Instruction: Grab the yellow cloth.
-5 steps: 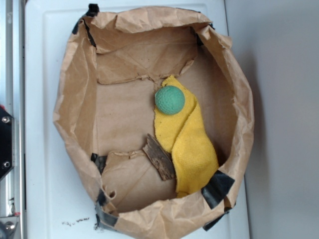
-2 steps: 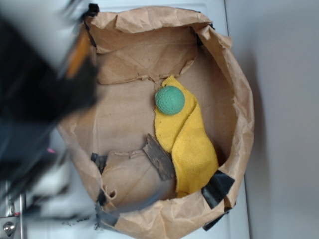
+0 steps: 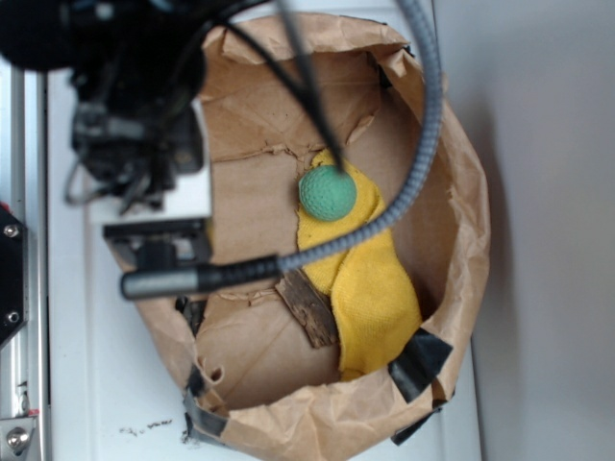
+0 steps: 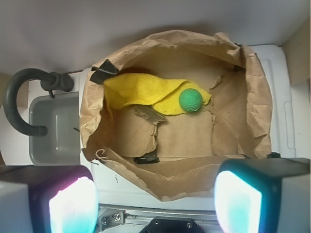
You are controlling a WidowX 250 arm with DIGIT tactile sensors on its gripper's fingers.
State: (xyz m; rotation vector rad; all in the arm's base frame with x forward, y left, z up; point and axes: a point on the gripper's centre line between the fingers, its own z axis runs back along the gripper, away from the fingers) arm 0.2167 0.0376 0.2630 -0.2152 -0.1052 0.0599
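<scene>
The yellow cloth (image 3: 373, 280) (image 4: 138, 90) lies long and crumpled on the floor of a brown paper bag (image 3: 154, 163) (image 4: 184, 182), along its right side in the exterior view. A small green ball (image 3: 328, 193) (image 4: 190, 100) rests on one end of the cloth. A dark piece of wood (image 3: 308, 309) (image 4: 148, 115) touches the cloth's edge. My gripper (image 3: 159, 243) (image 4: 155, 204) hangs high over the bag's left wall, well away from the cloth. It is open, with nothing between its fingers (image 4: 73, 206). A grey cable (image 3: 423, 144) crosses in front of the cloth.
The bag's crumpled walls stand up around everything, with black tape (image 3: 419, 363) at the corners. It sits on a white surface (image 3: 86, 317). The wrist view shows a grey basin (image 4: 53, 126) and a black hooked faucet (image 4: 14, 104) beside the bag.
The arm has swung in from the left: absent a second ago, then a blur, now over the bag's upper left wall. Cloth, ball and wood have not moved.
</scene>
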